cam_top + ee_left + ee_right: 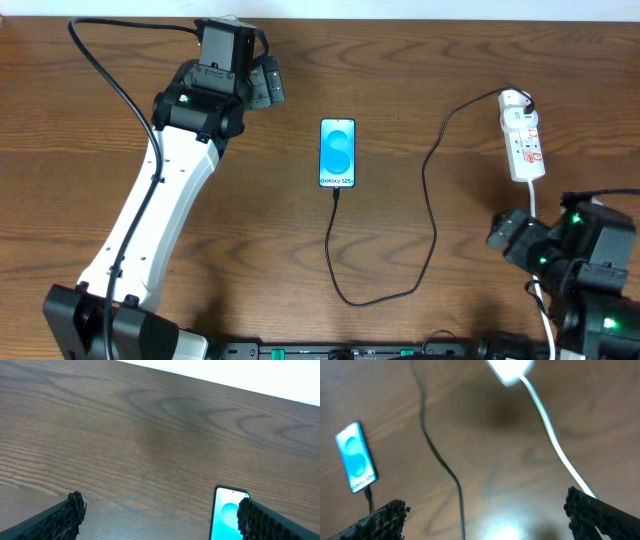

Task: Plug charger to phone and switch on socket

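The phone [337,153] lies flat near the middle of the surface [440,60], screen lit. The charger [432,215] runs from the black plug at the 12 o'clock end of the socket [524,140], drops toward 6 o'clock, loops, and climbs to the phone's 6 o'clock edge. Its small plug appears to be seated there, so step 1 looks done, though the overhead view is too coarse to confirm full insertion.

The socket sits toward 3 o'clock from the phone, with its white cord [536,200] trailing toward 6 o'clock. Whether its switch is on cannot be told, and nothing touches it, so step 2 is probably what remains.

The left tool [160,517] hangs at about 10 o'clock from the phone, fingers spread wide and holding nothing. The right tool [485,515] sits at 6 o'clock from the socket, near the cord, its fingers also apart and empty. It is the better placed for the switch.
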Controlling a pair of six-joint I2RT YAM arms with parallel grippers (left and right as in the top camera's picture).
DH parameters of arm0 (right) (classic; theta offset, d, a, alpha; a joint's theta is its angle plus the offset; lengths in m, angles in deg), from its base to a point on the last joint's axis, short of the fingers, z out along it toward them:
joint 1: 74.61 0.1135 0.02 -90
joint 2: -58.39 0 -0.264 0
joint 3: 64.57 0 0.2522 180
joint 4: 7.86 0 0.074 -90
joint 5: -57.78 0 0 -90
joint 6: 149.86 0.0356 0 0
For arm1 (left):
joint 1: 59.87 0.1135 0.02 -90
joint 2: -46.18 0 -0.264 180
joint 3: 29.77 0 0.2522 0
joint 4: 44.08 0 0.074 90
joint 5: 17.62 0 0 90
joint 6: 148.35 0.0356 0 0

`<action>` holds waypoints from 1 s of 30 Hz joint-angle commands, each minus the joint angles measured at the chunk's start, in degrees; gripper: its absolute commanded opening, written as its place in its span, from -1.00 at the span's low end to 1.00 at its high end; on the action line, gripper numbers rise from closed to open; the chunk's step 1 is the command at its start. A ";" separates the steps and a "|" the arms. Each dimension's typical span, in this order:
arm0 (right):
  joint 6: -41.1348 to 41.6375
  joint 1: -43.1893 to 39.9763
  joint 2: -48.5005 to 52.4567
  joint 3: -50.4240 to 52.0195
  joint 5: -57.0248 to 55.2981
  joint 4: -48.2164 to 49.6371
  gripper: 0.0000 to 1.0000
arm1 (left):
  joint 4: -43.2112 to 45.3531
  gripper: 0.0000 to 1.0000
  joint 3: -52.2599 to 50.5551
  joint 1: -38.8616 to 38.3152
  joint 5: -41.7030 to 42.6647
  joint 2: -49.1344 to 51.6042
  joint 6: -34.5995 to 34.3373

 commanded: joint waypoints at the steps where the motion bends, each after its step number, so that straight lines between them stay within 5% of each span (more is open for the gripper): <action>1: -10.34 6.25 -5.09 4.20 -0.13 7.96 0.99 | -0.04 0.97 0.04 0.17 -0.70 0.22 0.76; 6: -19.17 10.23 -15.15 11.76 0.39 16.92 0.99 | -0.04 0.98 0.04 0.17 -0.70 0.22 0.76; 15: -21.42 10.23 -32.87 31.41 0.04 33.27 0.99 | -0.04 0.97 0.04 0.17 -0.70 0.22 0.76; 30: -24.59 15.72 -40.61 49.86 -3.02 60.22 0.98 | -0.04 0.98 0.04 0.17 -0.72 0.22 0.76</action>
